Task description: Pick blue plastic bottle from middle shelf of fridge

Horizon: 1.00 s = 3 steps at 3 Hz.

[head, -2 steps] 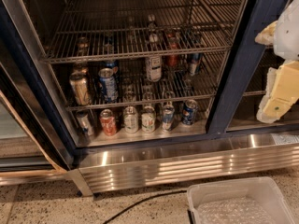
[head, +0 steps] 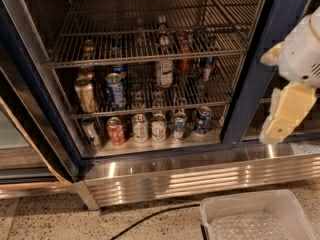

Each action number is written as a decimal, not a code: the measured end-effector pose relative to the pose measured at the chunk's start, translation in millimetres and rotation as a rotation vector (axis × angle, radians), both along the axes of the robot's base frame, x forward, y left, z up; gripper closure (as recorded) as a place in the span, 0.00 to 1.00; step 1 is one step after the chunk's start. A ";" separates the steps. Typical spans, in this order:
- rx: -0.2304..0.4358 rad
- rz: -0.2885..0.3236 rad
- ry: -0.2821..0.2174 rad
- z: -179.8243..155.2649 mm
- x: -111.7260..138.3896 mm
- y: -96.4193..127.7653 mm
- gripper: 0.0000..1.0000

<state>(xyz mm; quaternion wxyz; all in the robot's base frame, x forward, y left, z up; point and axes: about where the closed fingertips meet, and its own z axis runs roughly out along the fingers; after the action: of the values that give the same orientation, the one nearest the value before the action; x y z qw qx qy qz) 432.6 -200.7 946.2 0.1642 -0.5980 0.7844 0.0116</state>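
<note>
The blue plastic bottle (head: 164,69) stands upright, cap up, on middle shelf (head: 216,93); gripper (head: 286,113) outside at right, grip unclear.

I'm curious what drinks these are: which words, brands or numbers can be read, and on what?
None readable.
Blue plastic bottle on the middle shelf: label too blurred.
Cans: brands too blurred.
Gripper, right of the fridge opening: no markings seen.

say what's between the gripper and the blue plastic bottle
Camera view: from the gripper at right, the dark door frame, a blue can, a reddish bottle.
</note>
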 end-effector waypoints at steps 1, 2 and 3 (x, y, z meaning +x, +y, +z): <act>0.087 0.019 0.079 -57.7 -6.7 40.9 0.00; 0.144 0.046 0.123 -115.4 -8.4 75.5 0.00; 0.145 0.045 0.124 -115.6 -8.4 75.5 0.00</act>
<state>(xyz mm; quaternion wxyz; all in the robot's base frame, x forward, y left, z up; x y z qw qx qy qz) 424.3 -125.1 830.6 0.1579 -0.6003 0.7764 0.1088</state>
